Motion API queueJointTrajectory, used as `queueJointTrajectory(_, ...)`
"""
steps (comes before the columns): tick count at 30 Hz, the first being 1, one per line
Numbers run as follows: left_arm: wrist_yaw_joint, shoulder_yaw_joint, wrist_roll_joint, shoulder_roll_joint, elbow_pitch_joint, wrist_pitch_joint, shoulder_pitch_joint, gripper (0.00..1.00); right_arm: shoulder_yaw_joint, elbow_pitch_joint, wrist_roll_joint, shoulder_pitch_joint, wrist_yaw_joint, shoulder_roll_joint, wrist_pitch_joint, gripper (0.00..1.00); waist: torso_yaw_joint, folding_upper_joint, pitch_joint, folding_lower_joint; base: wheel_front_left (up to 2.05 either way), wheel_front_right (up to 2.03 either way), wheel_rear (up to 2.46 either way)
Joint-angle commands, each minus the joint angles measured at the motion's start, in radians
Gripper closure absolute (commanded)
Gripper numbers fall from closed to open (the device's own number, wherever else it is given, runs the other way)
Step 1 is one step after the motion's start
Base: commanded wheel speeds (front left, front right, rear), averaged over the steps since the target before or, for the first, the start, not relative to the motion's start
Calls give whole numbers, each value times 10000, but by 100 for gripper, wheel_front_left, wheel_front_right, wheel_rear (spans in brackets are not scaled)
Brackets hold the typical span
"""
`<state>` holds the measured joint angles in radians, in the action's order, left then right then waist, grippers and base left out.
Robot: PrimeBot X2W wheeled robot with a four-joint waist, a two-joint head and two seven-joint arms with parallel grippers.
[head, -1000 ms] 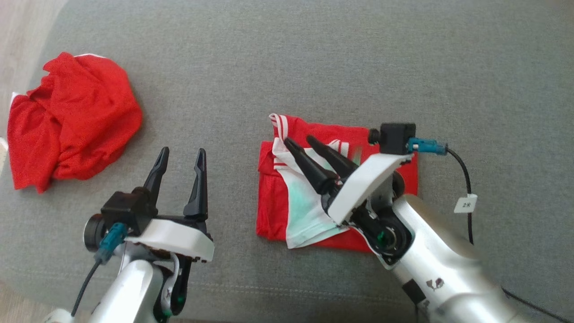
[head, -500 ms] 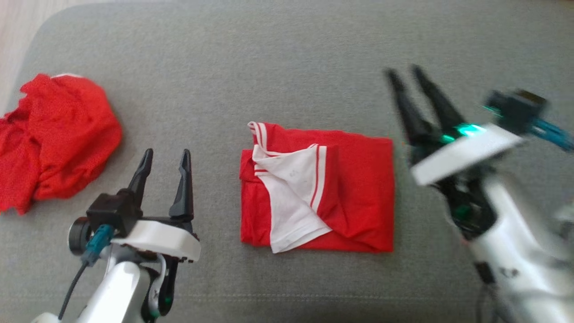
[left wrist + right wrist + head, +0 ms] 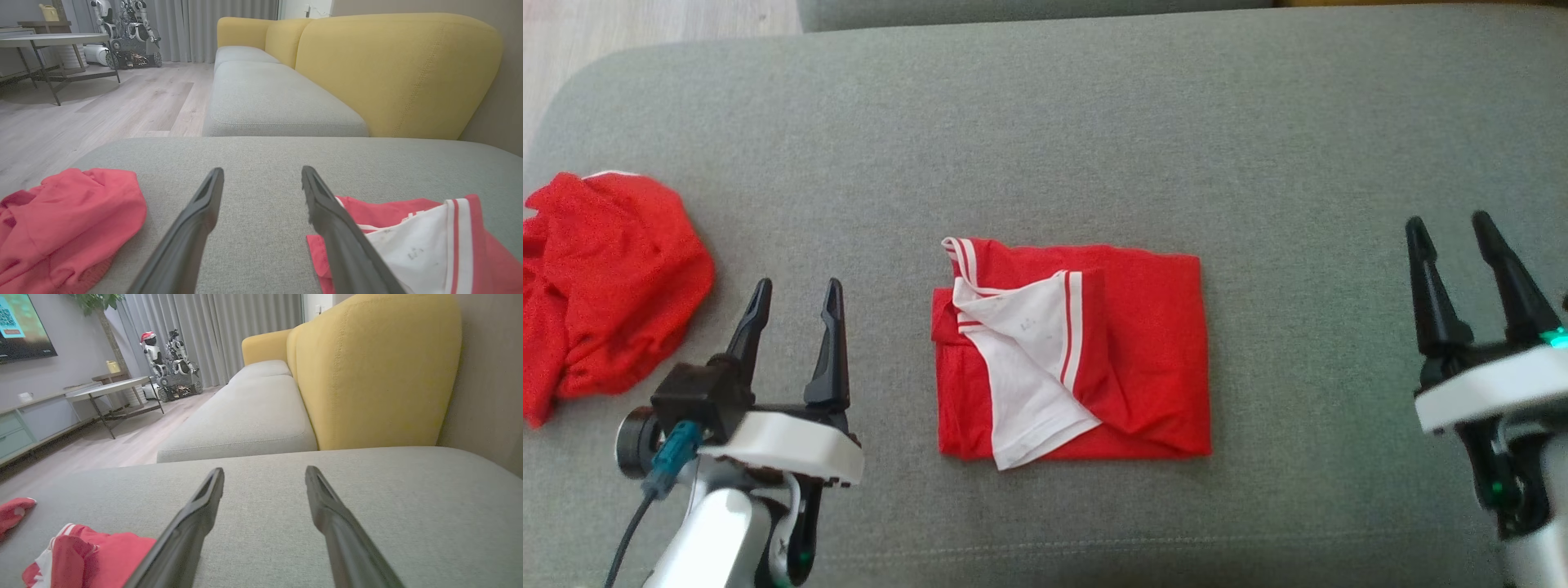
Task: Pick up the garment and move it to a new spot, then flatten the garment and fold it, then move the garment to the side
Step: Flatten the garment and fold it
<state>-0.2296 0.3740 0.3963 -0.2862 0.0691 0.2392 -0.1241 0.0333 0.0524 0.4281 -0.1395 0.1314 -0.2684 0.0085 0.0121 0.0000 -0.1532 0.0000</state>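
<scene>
Garment lies uncovered; right tool has withdrawn.

You're looking at cloth mostly. The seat cushion: grey woven fabric, matt, coarse-ish weave, stitched seam along the front edge. The folded garment: thin red cloth, matt, soft creases; its white panel w/ red stripes looks smoother, faintly smudged. The crumpled red garment: similar matt cloth, v. wrinkled. On the left gripper & right gripper, fingers look like matt black plastic, bodies smooth white plastic w/ slight sheen. The backrest: yellow fabric, matt, seamed. The floor: pale wood-grain boards, low sheen.
</scene>
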Motion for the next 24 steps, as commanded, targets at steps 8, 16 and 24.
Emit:
queueJointTrajectory(8, 6, -280, 27, -452, -401, -169, -21, 0, -214, -1799, -1180, 1021, -7, 303, 519, 0, 95, 0, 236, 0, 0, 0, 0)
queueJointTrajectory(16, -30, -227, 50, -519, -438, -261, 59, 0, -336, -2152, -1269, 1263, -7, 504, 752, 0, 41, 0, 309, 0, 0, 0, 0)
queueJointTrajectory(24, -69, -175, 96, -530, -459, -296, 86, 0, -340, -2145, -1301, 1285, -7, 543, 899, 0, -10, 0, 342, 0, 0, 0, 0)
